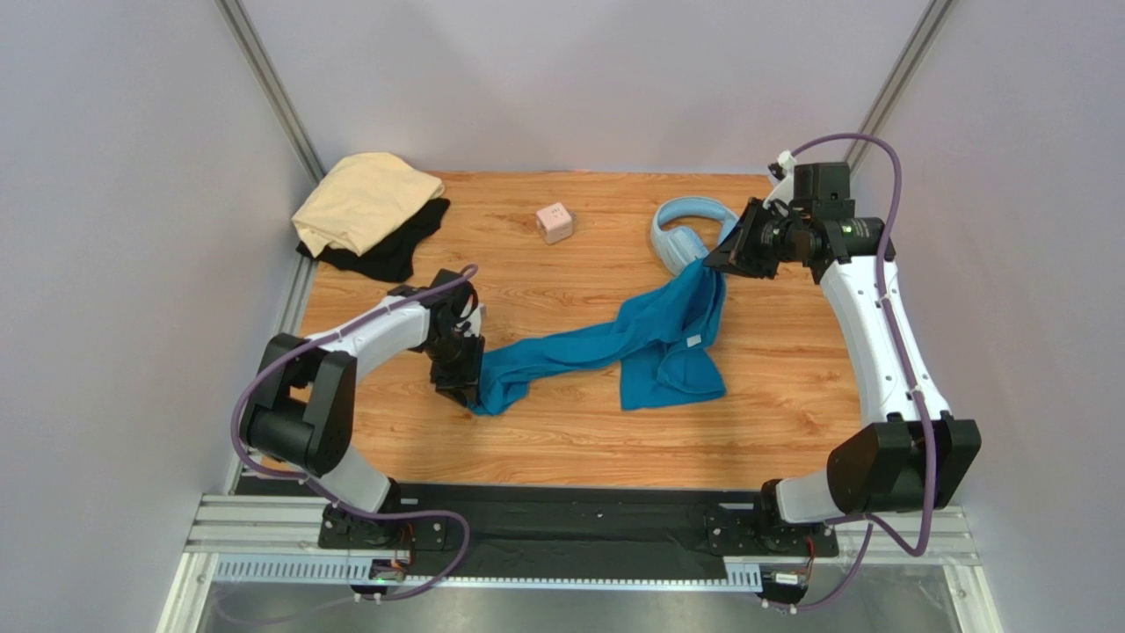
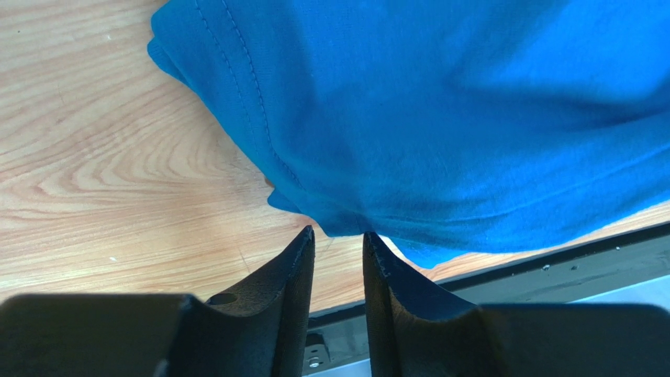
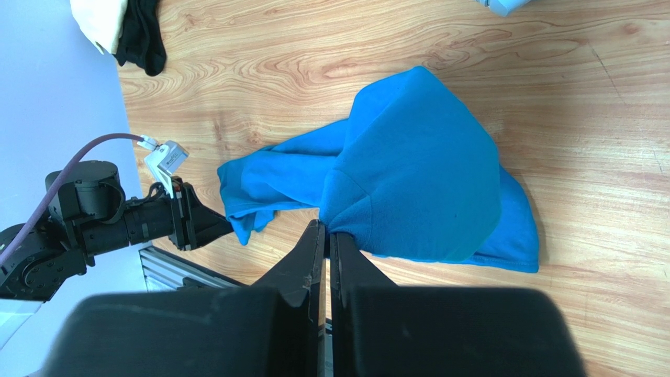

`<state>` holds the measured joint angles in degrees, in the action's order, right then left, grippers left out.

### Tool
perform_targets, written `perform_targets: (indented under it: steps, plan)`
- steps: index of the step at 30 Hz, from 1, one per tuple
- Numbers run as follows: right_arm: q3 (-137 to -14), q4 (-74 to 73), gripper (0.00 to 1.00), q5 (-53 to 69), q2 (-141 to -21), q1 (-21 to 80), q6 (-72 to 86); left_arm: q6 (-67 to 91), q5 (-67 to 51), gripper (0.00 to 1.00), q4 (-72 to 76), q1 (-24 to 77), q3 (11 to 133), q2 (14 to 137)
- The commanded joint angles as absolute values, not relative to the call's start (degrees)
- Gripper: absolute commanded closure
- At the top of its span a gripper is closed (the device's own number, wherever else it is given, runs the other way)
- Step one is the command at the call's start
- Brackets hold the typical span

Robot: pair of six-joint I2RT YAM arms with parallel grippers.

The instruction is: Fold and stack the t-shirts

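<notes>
Across the middle of the top view the teal-blue t-shirt (image 1: 634, 346) sags limp, likely light and stretchy; the right gripper (image 3: 326, 229) pinches one bunched corner tight, while the left gripper (image 2: 336, 233) stands part spread at the hem, seemingly not yet gripping; stitched hems offer the firmest hold

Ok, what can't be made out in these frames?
- Top view: black t-shirt, mostly under the tan t-shirt; fold unreadable.
- Top view: headphones, partly behind the right gripper and teal t-shirt.
- Left wrist view: whether the left gripper holds the teal hem; jaws only meet its edge.
</notes>
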<state>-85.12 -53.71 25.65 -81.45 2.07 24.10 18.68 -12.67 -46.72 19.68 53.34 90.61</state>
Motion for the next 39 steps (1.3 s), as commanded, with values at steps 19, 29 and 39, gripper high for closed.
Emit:
perform_targets:
  steps: [19, 29, 39]
  plan:
    - [-85.9, -52.6, 1.0, 25.9, -81.5, 1.8, 23.3, 17.8, -11.3, 1.0, -44.2, 19.3, 55.7, 89.7]
    - [-86.2, -52.6, 1.0, 25.8, -81.7, 1.8, 23.4, 18.5, -7.7, 1.0, -45.3, 18.5, 60.3, 82.6]
    - [-89.5, -52.0, 1.0, 24.0, -81.4, 1.8, 24.1, 21.4, -3.9, 1.0, -50.6, 16.9, 74.5, 77.2]
